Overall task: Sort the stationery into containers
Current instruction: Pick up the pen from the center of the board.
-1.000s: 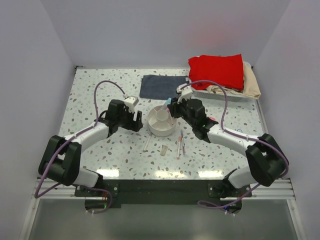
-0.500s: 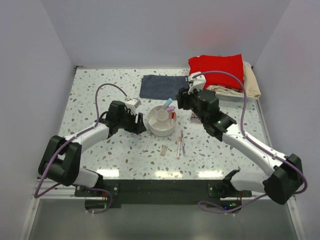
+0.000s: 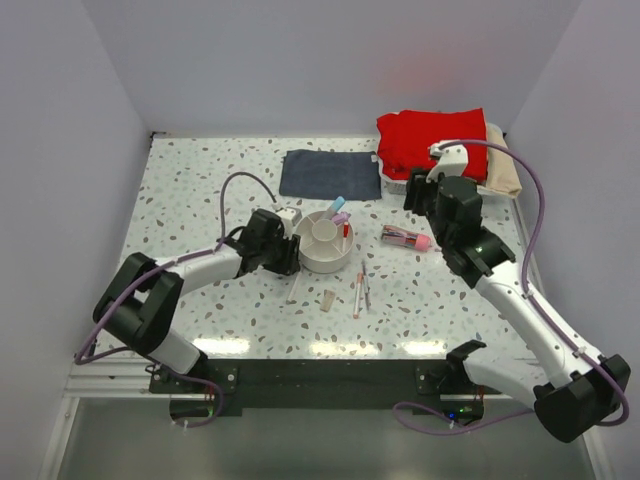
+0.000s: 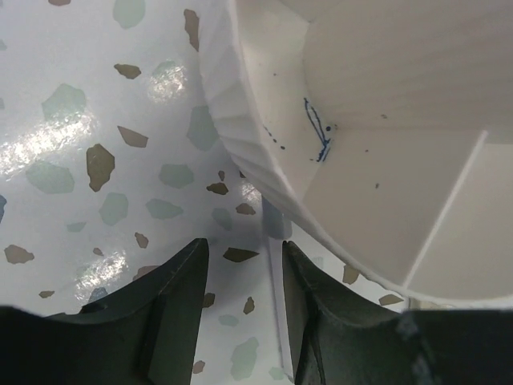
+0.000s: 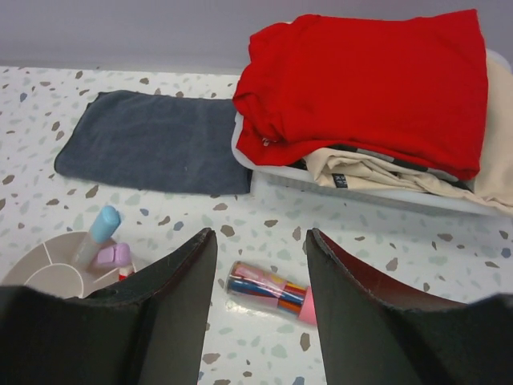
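The round off-white divided bowl (image 3: 312, 258) holds a blue-capped pen (image 3: 335, 207), a lilac-capped one (image 3: 341, 218) and a red-capped one (image 3: 346, 231), all standing up. My left gripper (image 3: 288, 254) is low against the bowl's left rim (image 4: 240, 136). It (image 4: 244, 245) is open, with a slim white pen (image 3: 296, 285) lying on the table close by its right finger. My right gripper (image 3: 420, 198) hangs open (image 5: 261, 234) above the pink-tipped bundle (image 3: 405, 237) (image 5: 272, 293), clear of it. Two pens (image 3: 359, 290) and a beige eraser (image 3: 329, 298) lie in front of the bowl.
A folded dark-blue cloth (image 3: 330, 173) (image 5: 152, 140) lies behind the bowl. A white basket (image 5: 361, 191) with red cloth (image 3: 432, 140) and beige cloth stands at the back right. Walls enclose the table on three sides.
My right arm lifted off the bowl and swung right, leaving pens standing in it. My left gripper slid right to the bowl's rim and its jaws narrowed.
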You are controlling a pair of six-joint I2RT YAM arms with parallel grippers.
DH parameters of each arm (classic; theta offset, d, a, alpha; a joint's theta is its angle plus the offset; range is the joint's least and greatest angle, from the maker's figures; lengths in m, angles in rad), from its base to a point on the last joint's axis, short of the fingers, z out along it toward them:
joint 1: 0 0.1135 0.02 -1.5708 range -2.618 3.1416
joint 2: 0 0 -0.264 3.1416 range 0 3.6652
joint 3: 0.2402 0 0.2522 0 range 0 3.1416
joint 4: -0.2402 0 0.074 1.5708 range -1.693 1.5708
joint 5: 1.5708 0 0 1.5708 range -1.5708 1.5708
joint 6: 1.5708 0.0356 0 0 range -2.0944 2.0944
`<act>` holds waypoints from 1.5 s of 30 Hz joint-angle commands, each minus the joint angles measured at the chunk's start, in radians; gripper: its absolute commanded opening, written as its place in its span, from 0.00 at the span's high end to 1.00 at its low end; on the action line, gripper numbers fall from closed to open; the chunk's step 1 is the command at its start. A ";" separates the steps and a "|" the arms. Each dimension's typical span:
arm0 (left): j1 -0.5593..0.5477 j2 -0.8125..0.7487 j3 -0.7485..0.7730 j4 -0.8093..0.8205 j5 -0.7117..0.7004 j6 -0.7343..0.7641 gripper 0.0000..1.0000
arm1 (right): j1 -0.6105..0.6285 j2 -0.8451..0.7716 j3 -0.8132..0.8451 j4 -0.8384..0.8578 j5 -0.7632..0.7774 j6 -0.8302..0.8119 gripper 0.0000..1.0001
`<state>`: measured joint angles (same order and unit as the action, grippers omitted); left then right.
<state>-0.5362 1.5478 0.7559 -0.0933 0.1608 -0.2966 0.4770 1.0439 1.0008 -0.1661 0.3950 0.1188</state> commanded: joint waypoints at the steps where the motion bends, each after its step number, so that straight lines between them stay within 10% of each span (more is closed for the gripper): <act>1: -0.022 0.023 0.019 0.001 -0.130 -0.039 0.54 | -0.008 -0.059 0.004 -0.010 0.006 -0.034 0.48; 45: -0.231 0.090 0.103 -0.037 -0.241 -0.035 0.57 | -0.020 -0.166 -0.079 -0.056 0.013 -0.022 0.49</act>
<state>-0.7464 1.6077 0.8150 -0.1802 -0.0933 -0.3489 0.4633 0.9142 0.9340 -0.2268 0.4000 0.0933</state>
